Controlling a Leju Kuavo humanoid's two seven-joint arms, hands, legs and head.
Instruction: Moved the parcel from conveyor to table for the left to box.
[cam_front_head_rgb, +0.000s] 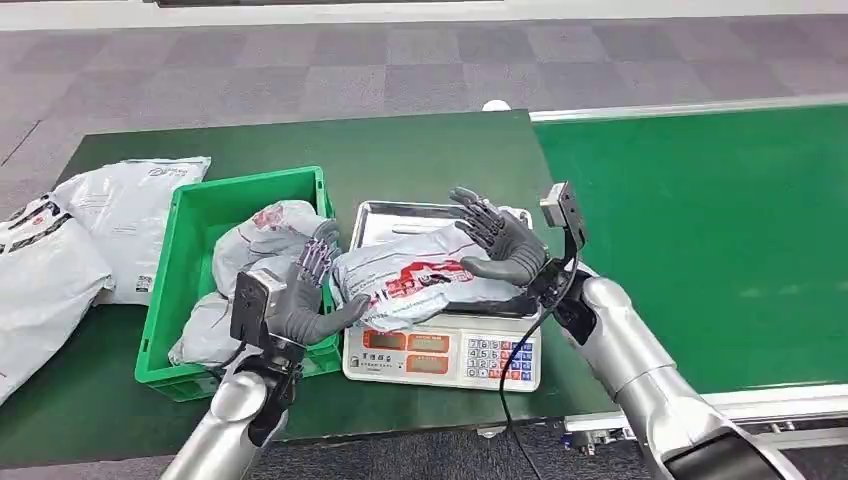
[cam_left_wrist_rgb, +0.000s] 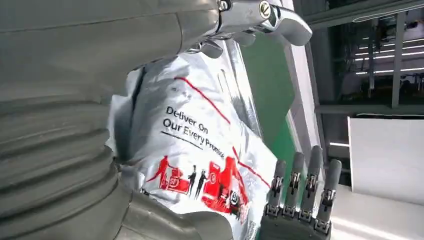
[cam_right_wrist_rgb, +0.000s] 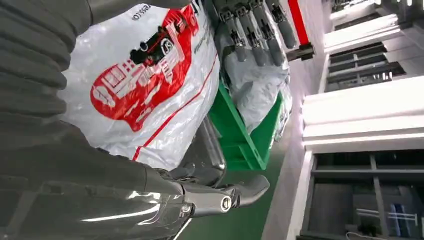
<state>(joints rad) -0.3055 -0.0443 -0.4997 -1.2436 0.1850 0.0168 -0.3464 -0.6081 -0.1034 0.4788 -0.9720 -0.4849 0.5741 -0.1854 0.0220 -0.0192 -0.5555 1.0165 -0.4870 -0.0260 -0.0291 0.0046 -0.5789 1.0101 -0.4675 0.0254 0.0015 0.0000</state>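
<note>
a: in the head view the parcel (cam_front_head_rgb: 415, 280) lies on the steel tray of the scale (cam_front_head_rgb: 440, 352), which stands on the dark green table (cam_front_head_rgb: 420, 150) just beside the green crate (cam_front_head_rgb: 190, 250).
b: and the robot hands?
a: the left robot hand (cam_front_head_rgb: 300, 305) presses its thumb and palm against the parcel's crate-side end, fingers up and slightly apart. the right robot hand (cam_front_head_rgb: 495, 245) is at the other end, fingers spread, thumb on the bag. the parcel sits between the two.
b: whether either truly grips it, i cannot tell.
a: the left wrist view adds the print "deliver on our every promise" on the parcel (cam_left_wrist_rgb: 200, 150). the right wrist view shows a red graphic on the parcel (cam_right_wrist_rgb: 145, 85) and the crate (cam_right_wrist_rgb: 240, 140) holding other grey bags (cam_right_wrist_rgb: 255, 85).
b: the head view also shows the conveyor (cam_front_head_rgb: 700, 240) and more bags (cam_front_head_rgb: 90, 230) lying beyond the crate.
</note>
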